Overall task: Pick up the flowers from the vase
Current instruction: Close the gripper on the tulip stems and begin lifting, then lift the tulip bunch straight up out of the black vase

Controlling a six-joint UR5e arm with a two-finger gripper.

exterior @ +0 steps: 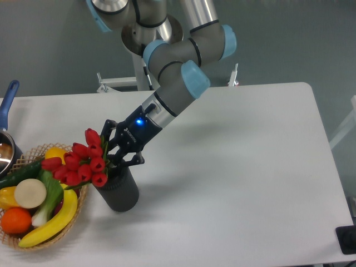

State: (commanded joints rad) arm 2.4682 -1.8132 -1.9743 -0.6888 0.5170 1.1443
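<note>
The flowers [78,162], a bunch of red closed tulip buds on green stems, lean out to the left of the vase [118,191], a short dark ribbed cylinder standing on the white table. My gripper [118,157] comes in slanting from the upper right, just above the vase mouth. Its black fingers [132,159] are drawn together on the stems right behind the buds. The lower ends of the stems are hidden behind the fingers and the vase rim.
A wicker basket [78,207] left of the vase holds a banana [51,223], an orange [15,220], a leek and other toy produce, with the buds hanging over its rim. A pot with a blue handle [8,100] stands at the left edge. A dark object [346,239] lies at the front right corner.
</note>
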